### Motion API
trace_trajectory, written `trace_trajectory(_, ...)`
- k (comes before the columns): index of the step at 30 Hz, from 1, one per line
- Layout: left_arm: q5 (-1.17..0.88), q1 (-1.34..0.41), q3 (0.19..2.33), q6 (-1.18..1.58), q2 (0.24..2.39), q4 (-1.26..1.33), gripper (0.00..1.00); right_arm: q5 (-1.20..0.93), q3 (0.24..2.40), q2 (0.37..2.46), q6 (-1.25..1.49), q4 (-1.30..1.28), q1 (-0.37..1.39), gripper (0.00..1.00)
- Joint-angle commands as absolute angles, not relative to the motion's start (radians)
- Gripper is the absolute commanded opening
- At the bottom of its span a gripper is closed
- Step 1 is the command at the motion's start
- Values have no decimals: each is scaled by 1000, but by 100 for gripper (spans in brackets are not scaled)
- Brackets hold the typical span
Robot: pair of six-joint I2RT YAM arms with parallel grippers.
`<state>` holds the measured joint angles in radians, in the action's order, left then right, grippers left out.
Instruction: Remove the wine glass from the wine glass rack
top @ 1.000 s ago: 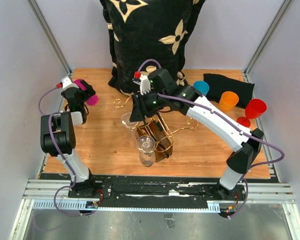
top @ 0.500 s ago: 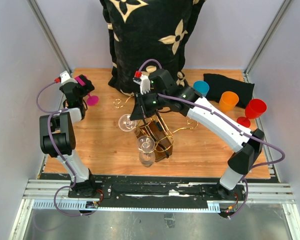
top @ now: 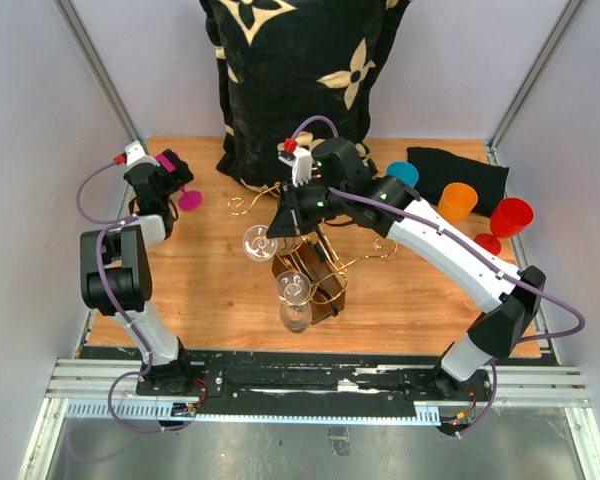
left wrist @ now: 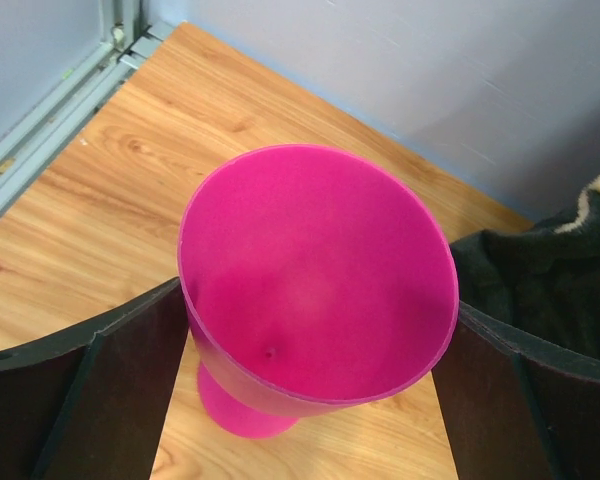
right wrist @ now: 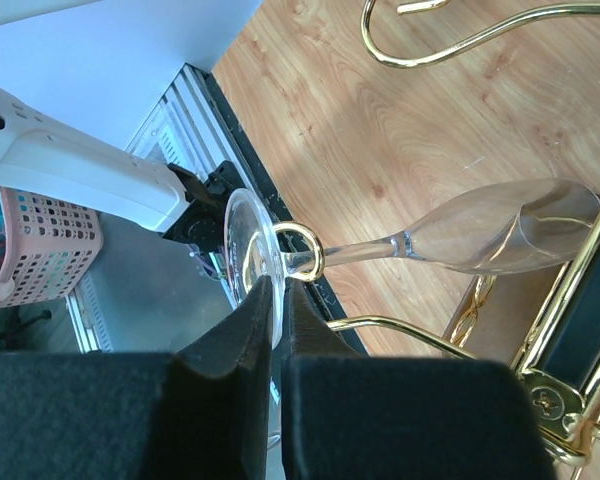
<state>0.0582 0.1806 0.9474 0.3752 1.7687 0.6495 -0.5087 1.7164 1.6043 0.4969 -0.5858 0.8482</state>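
The gold wire wine glass rack (top: 327, 252) stands mid-table on a dark wooden base. A clear wine glass (top: 257, 242) hangs at its left arm. In the right wrist view the stem passes through a gold scroll loop (right wrist: 302, 250), with the bowl (right wrist: 500, 235) to the right. My right gripper (top: 279, 226) is shut on the rim of the glass's foot (right wrist: 248, 262). One more clear glass hangs at the rack's near side. My left gripper (top: 160, 178), at the far left, has a finger against each side of a pink goblet (left wrist: 315, 275).
A black floral cushion (top: 300, 70) stands behind the rack. A blue cup (top: 402, 176), an orange cup (top: 458, 202), a red goblet (top: 508, 218) and a black cloth (top: 460, 168) sit at the back right. Side walls are close to the table edges.
My right gripper has closed on the glass's foot. My left gripper has barely moved and is still open around the pink goblet.
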Motion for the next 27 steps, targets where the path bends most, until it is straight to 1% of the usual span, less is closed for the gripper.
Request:
trace_trajectory(1, 97, 135, 997, 322, 1731, 623, 100, -559, 1681, 1554, 532, -546, 827, 1)
trace_trajectory(11, 292, 74, 1052, 155, 1773, 516, 100, -579, 1653, 1542, 535, -528, 820, 1)
trace_trajectory(18, 329, 46, 984, 123, 1769, 605, 100, -583, 1641, 1539, 528, -525, 816, 1)
trace_trajectory(27, 339, 23, 1019, 91, 1758, 571, 100, -601, 1626, 1517, 541, -495, 805, 1)
